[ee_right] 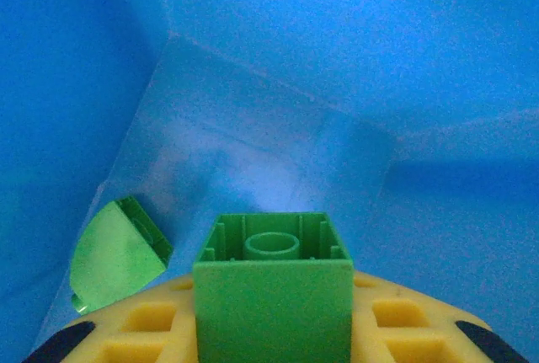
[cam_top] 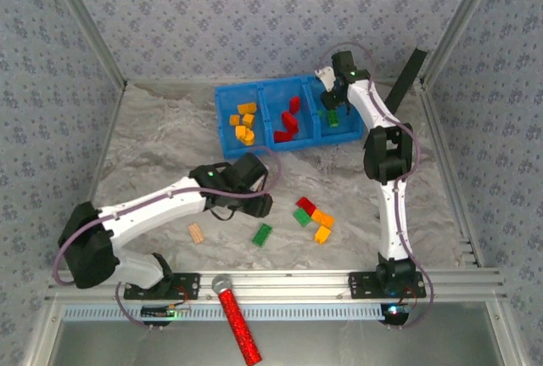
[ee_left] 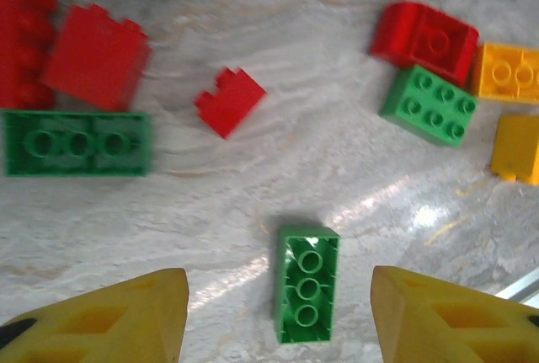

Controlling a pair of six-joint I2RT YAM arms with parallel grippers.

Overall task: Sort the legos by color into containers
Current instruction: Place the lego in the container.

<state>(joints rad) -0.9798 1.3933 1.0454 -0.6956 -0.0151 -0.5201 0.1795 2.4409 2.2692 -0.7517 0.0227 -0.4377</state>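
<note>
The blue three-compartment tray (cam_top: pixel 227 98) stands at the back, with yellow-orange bricks (cam_top: pixel 244 121) in its left compartment, red ones (cam_top: pixel 288 121) in the middle and green (cam_top: pixel 334 117) in the right. My right gripper (cam_top: pixel 333 97) hangs inside the right compartment, shut on a green brick (ee_right: pixel 274 283); another green piece (ee_right: pixel 114 255) lies on the blue floor (ee_right: pixel 278 152) below. My left gripper (ee_left: pixel 282 321) is open well above the table, with an upside-down green brick (ee_left: pixel 307 283) (cam_top: pixel 262 234) lying below. Loose red (ee_left: pixel 425 39), green (ee_left: pixel 428 104) and orange (ee_left: pixel 505 72) bricks lie nearby.
A tan ridged block (cam_top: pixel 197 233) lies by the left arm. A red glittery stick (cam_top: pixel 239 328) with a grey ball head (cam_top: pixel 222 284) rests on the front rail. More red (ee_left: pixel 97 56) and green (ee_left: pixel 76 142) bricks lie left of the left gripper. Frame posts and walls enclose the table.
</note>
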